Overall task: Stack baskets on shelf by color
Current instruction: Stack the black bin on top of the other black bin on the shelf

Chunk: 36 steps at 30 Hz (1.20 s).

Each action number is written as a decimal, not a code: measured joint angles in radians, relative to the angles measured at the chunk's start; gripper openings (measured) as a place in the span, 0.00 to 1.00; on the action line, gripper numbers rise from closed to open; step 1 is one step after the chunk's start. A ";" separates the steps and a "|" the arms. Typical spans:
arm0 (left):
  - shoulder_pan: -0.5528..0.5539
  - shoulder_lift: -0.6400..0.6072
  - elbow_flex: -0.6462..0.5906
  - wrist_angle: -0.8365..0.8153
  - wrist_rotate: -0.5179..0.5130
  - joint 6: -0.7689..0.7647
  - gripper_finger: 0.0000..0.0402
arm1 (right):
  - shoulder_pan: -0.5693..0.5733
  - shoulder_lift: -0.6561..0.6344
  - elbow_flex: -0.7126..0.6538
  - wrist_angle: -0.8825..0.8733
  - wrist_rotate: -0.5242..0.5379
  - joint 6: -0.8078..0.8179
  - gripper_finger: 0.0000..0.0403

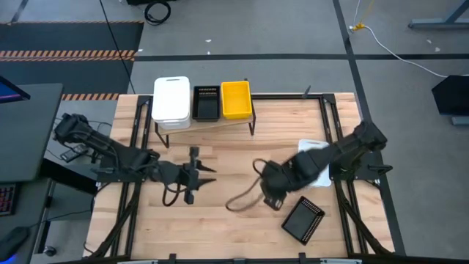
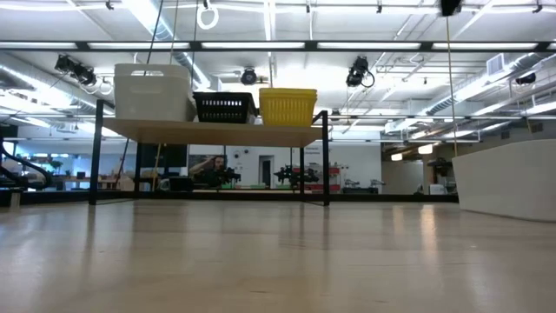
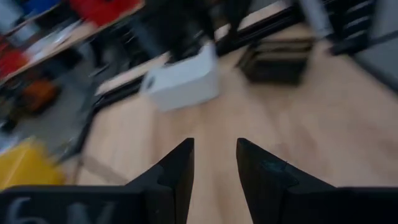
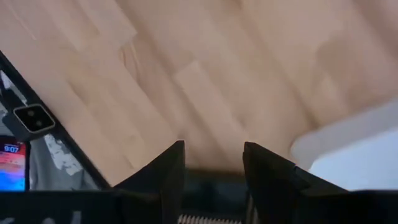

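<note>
Though the low view hides both arms, wrist views show left fingers [image 3: 177,180] and right fingers [image 4: 168,177] parted, empty.

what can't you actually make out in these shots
- How many baskets sit in the white stack on the shelf: high view looks straight down; low view shows one wall.
- The white basket on the table: the right arm covers most of it in the high view; the frame edge cuts it in the low view.
- Left wrist view: motion blur smears everything beyond the left gripper fingers.
- What the right gripper hovers over: a dark shape between its fingers, cut by the edge.
</note>
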 joint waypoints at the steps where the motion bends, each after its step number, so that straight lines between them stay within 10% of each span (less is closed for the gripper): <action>1: 0.008 0.007 0.000 0.030 0.058 0.022 0.32 | 0.022 0.000 -0.017 0.001 -0.002 0.047 0.42; 10: 0.050 0.078 0.000 0.209 0.576 0.130 0.31 | 0.165 0.001 -0.172 0.211 -0.015 0.311 0.42; 36: 0.031 0.203 0.001 0.380 0.694 0.093 0.31 | 0.218 0.002 -0.269 0.365 0.074 0.475 0.42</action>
